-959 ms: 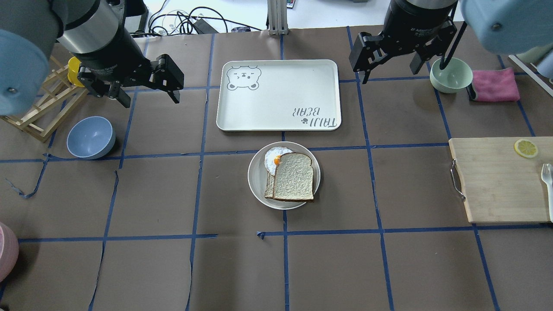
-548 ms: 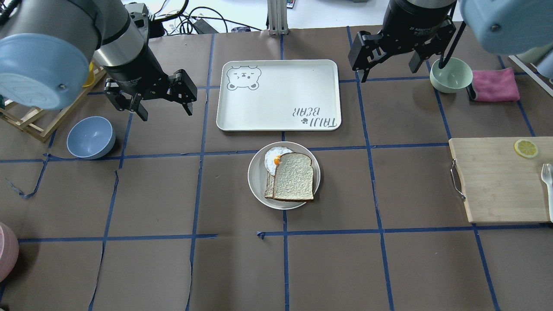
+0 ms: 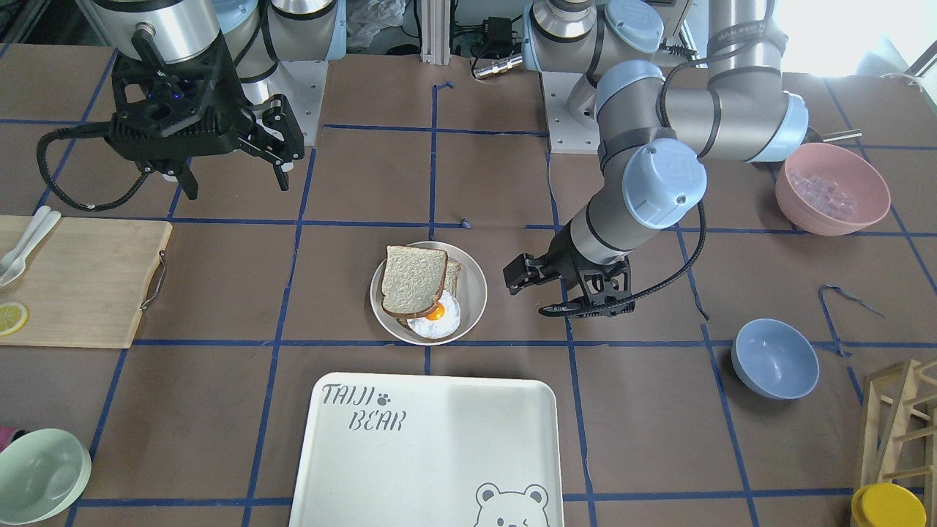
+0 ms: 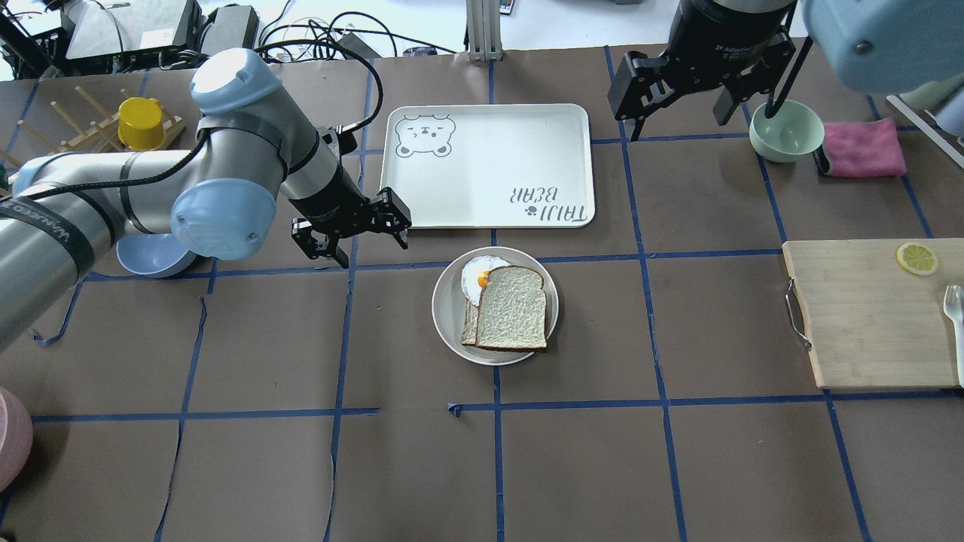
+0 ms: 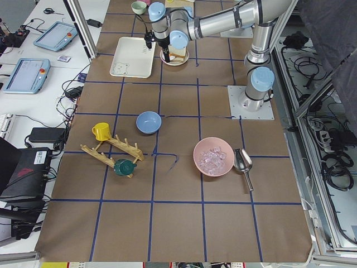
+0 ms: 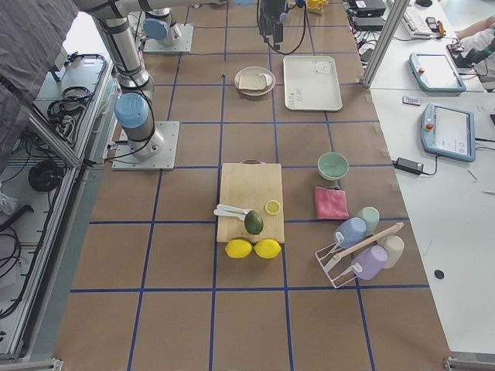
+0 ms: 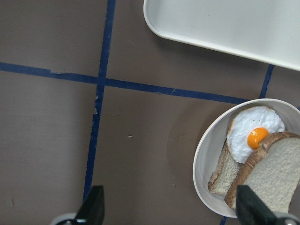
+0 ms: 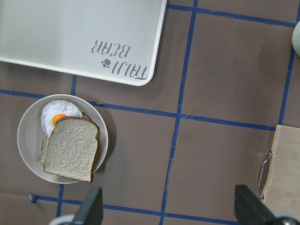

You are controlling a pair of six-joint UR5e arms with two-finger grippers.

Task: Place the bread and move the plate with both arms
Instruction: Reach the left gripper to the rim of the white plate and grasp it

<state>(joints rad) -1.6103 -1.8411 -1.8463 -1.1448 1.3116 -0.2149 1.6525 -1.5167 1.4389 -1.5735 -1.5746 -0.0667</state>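
Note:
The cream plate (image 4: 446,310) sits mid-table and holds the bread (image 4: 514,309), which lies on a fried egg (image 4: 474,275) and a smaller slice (image 4: 470,331). My left gripper (image 4: 375,254) is open and empty, low over the table just left of the plate, apart from it; it also shows in the front view (image 3: 533,296). In the left wrist view the plate's rim (image 7: 201,168) and the bread (image 7: 276,176) lie at the lower right. My right gripper (image 4: 678,124) is open and empty, high at the far right of the tray. Its wrist view shows the bread (image 8: 70,150).
The white TAIJI BEAR tray (image 4: 486,162) lies just beyond the plate. A blue bowl (image 4: 154,257) is behind the left arm. A green bowl (image 4: 785,130), a pink cloth (image 4: 862,147) and a cutting board (image 4: 866,316) are on the right. A pink bowl (image 3: 831,189) stands near the left base.
My left arm has swung right and down towards the plate, with its gripper still open. My right gripper has barely moved. The plate and the bread have not moved.

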